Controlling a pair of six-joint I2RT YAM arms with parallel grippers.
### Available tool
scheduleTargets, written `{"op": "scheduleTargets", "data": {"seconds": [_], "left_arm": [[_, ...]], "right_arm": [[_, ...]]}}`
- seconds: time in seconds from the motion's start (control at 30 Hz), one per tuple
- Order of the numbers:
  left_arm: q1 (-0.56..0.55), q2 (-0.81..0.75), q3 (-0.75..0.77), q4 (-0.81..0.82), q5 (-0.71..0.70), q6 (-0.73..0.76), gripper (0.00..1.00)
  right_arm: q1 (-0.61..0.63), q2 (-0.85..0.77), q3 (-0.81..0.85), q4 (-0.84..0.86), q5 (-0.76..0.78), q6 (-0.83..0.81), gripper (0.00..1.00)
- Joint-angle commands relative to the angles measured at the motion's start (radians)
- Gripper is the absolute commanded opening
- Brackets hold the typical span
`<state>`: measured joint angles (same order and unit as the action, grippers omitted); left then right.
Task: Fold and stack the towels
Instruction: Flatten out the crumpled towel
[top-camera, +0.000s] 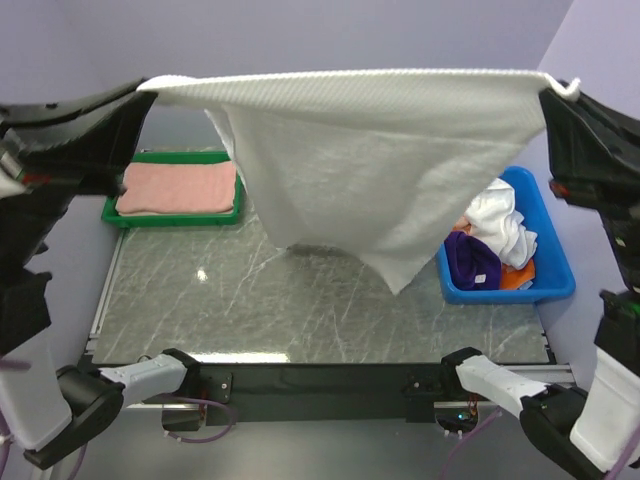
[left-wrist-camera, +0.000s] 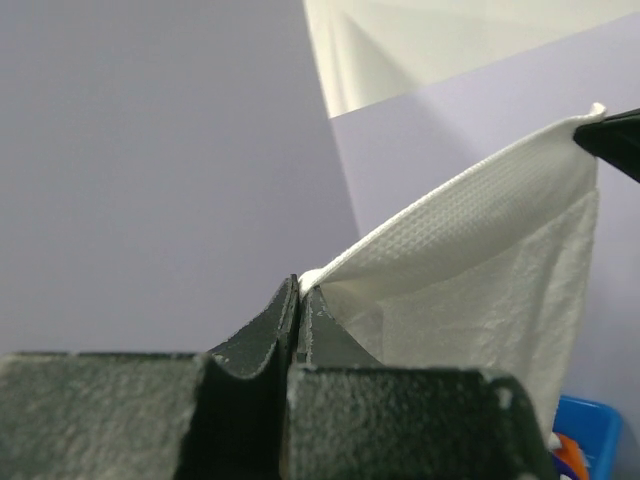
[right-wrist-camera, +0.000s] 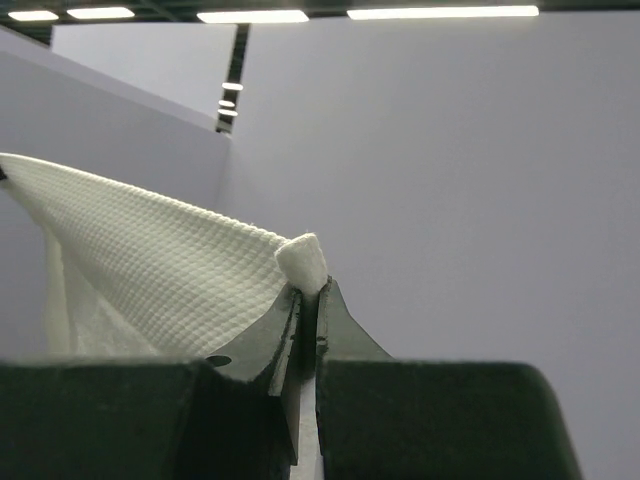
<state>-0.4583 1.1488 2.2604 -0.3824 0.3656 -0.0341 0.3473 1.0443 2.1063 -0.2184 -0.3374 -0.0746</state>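
I hold the white towel (top-camera: 370, 150) stretched in the air above the table (top-camera: 250, 300), one top corner in each claw. My left claw (top-camera: 148, 90) is pinched fully shut on the corner at 10 o'clock, and my right claw (top-camera: 558, 92) is pinched shut on the corner at 2 o'clock, with only a small nub of cloth poking past its tips. The top edge runs taut between them, but the cloth below hangs unevenly and drops to a point toward 5 o'clock, close to the near-left rim of the blue bin (top-camera: 555, 285). In that bin at 3 o'clock lie a crumpled white towel (top-camera: 500, 215), a purple towel (top-camera: 470, 258) and an orange towel (top-camera: 517, 278). A salmon-pink towel (top-camera: 178, 188) sits folded in the green tray (top-camera: 170, 220) at 10 o'clock. My worry is the grip: both pinches take very little cloth, so a sharp pull apart or a quick swing could tug a corner free and drop that side. The dangling point could also drag over the bin's rim and snag as I lower. Because the hem hangs skewed, laying it down as it is would likely leave it bunched, and the fold crooked.
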Motion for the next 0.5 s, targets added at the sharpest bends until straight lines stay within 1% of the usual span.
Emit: {"op": "scheduleTargets", "data": {"seconds": [0.0,0.27,0.4,0.47], "left_arm": [[0.014,-0.058,0.021,0.063,-0.021,-0.029,0.00],[0.013,-0.075,0.025,0.091,0.012,-0.050,0.00],[0.013,-0.041,0.031,0.109,-0.023,-0.041,0.01],[0.015,-0.017,0.027,0.116,-0.083,-0.015,0.00]], "right_arm": [[-0.010,-0.059,0.037,0.033,0.060,0.002,0.00],[-0.011,-0.053,0.070,0.048,0.046,0.033,0.00],[-0.011,-0.010,0.092,0.076,0.081,0.036,0.00],[-0.011,0.025,0.086,0.096,0.103,0.024,0.00]]}}
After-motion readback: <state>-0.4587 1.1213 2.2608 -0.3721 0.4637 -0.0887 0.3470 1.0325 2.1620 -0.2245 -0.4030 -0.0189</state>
